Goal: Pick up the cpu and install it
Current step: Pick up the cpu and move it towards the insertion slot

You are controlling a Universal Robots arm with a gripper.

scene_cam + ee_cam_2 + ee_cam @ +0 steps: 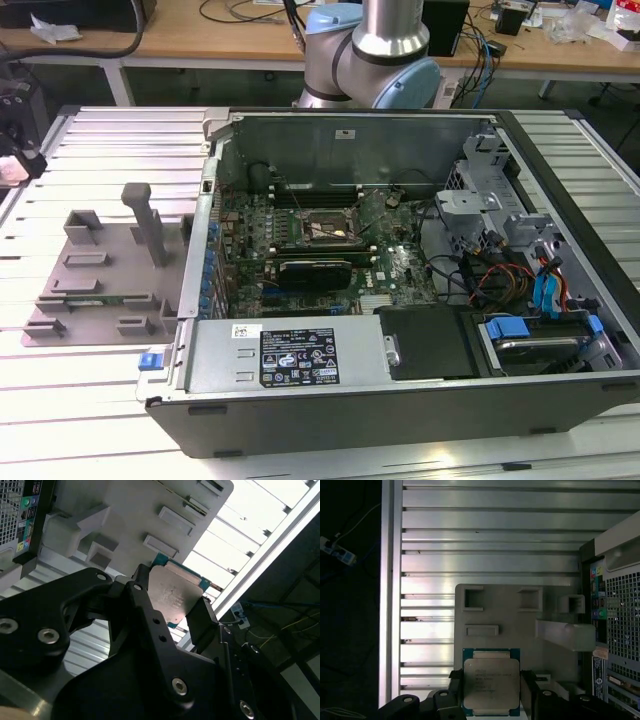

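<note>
silver lid up, the cpu (491,686) is pinched by its green edges in your end effector (491,692), which is about half open around it. in both wrist views the chip hangs over the grey tray (510,610) on the slatted tabletop (490,530). it looks lifted clear of the tray, so i'd judge the pick done and the install not begun. in the exterior view the socket (325,228) sits inside the open case (400,400), well apart from the tray. seating will call for a level chip, squared to the socket, and a gentle touch.
</note>
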